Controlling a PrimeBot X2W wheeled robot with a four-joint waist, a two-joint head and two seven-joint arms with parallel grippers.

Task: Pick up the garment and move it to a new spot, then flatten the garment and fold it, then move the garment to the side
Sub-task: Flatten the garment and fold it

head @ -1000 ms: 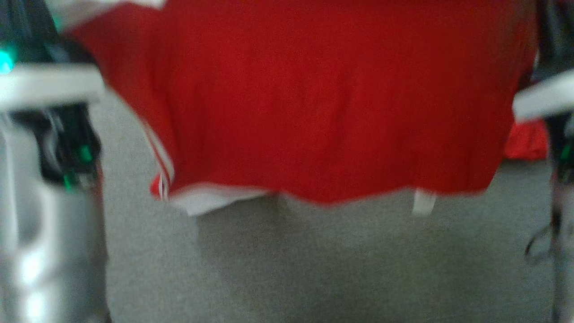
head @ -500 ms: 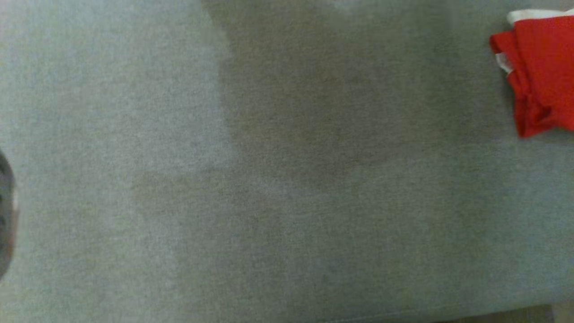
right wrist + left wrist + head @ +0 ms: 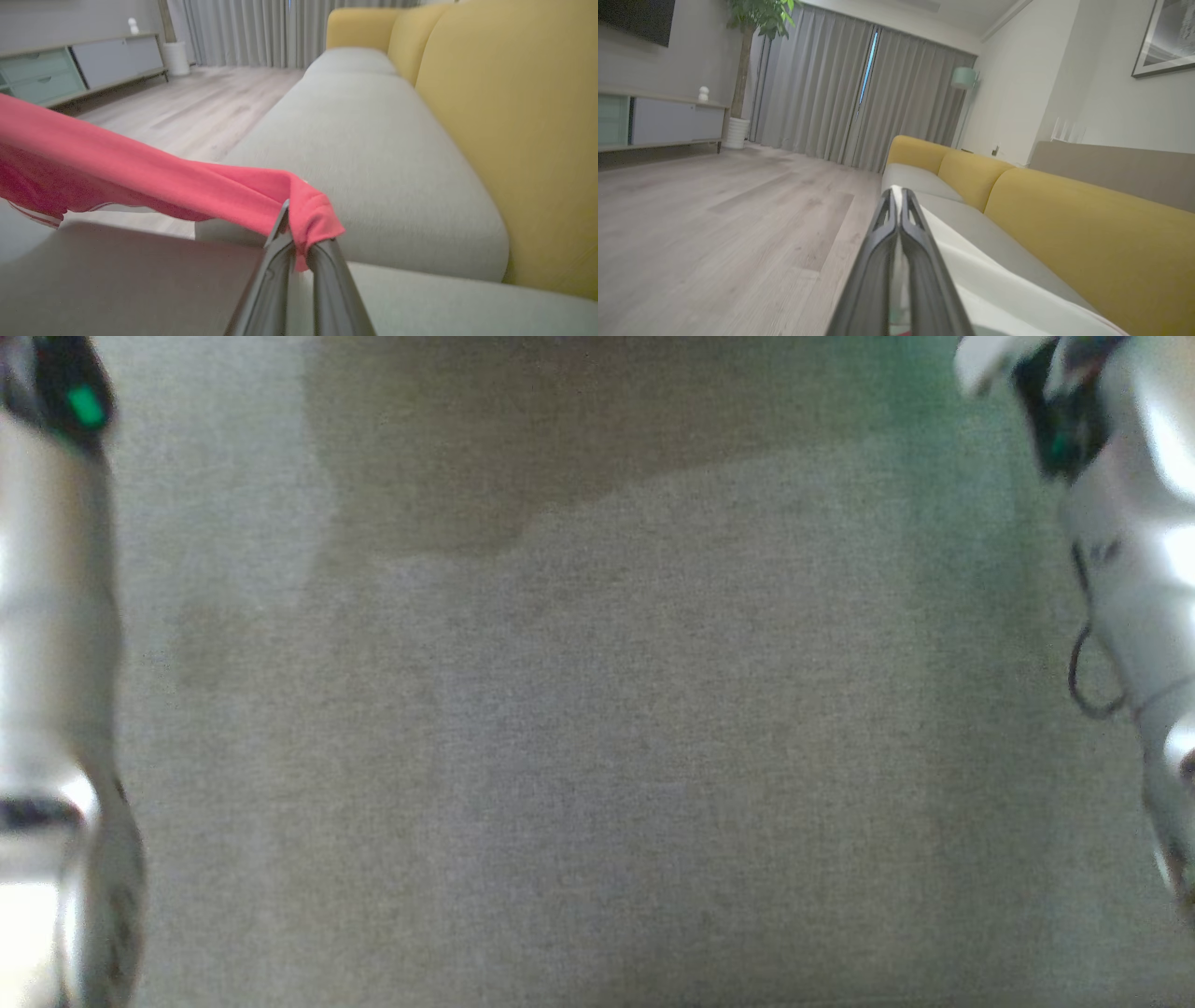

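The garment [image 3: 140, 182] is red with white trim and hangs stretched in the air above the grey sofa seat [image 3: 373, 154]. My right gripper [image 3: 301, 233] is shut on a bunched red corner of it, and the cloth runs away to the left of the right wrist view. My left gripper [image 3: 896, 193] is shut, with a thin white edge of the garment [image 3: 994, 289] pinched between its fingers and white cloth trailing beside them. In the head view my pale left forearm [image 3: 56, 616] and right forearm [image 3: 1139, 569] flank the bare grey seat [image 3: 597, 756].
Yellow back cushions [image 3: 514, 116] line the far side of the sofa. Wooden floor [image 3: 714, 224] lies beyond the seat's front edge. Grey curtains [image 3: 840, 93], a potted plant [image 3: 752, 28] and a low cabinet [image 3: 70, 65] stand across the room.
The head camera has moved. A second ago the red garment spanned the top of its view between both arms; now that view looks down on grey seat with a forearm at each side.
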